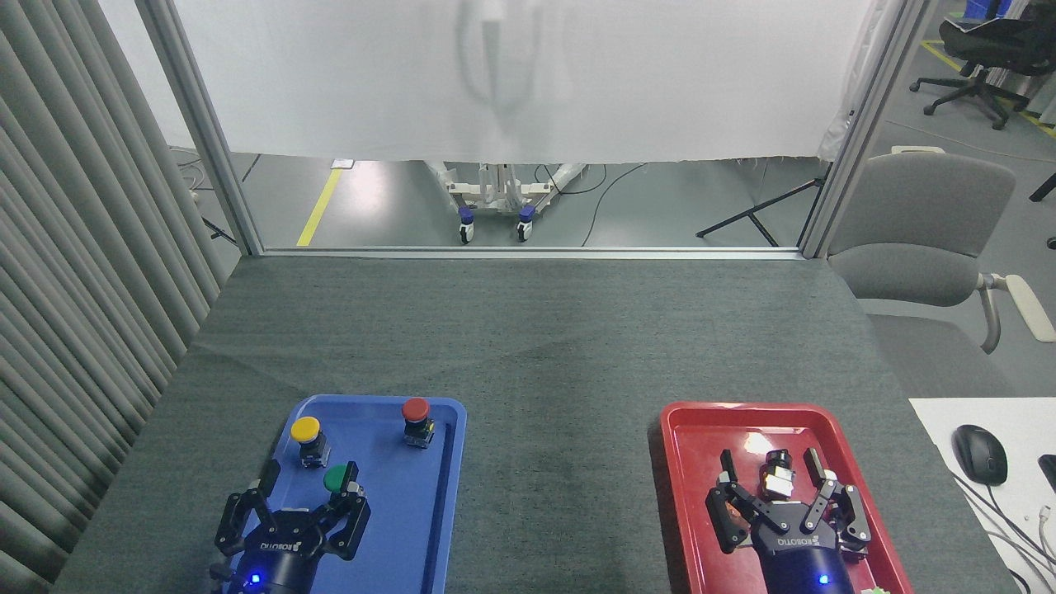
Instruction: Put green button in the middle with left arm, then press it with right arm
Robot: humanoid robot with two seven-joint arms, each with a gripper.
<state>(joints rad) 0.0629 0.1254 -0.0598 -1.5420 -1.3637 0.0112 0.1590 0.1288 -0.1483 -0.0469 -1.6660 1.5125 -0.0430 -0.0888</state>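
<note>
Head view here, going left to right. First up is the blue tray, with three buttons standing in it: a yellow button at the back left, a red button at the back right, and the green button nearer to me, upright on the tray floor. My left claw is spread wide right at it, with the green cap sitting by the right-hand finger and the other finger well off to the left. So nothing is gripped yet, and I can't really tell from up here whether that finger is touching the button or just next to it.

Past the tray is the bare grey cloth surface, which is where the button is supposed to end up. Nothing on it.

Then the red tray, with my right claw hanging over it, fingers spread, and a small black and silver part lying between them. It doesn't look clamped on it.

So I'd say I'm at the very first step, lining up the pick. Next move as I see it: centre the left claw on the green button so both fingers bracket the body under the cap, close, lift clear of the tray rim, and carry it right onto the cloth. Worth staying clear of the yellow one, it's close by. Right arm's press comes after that.
</note>
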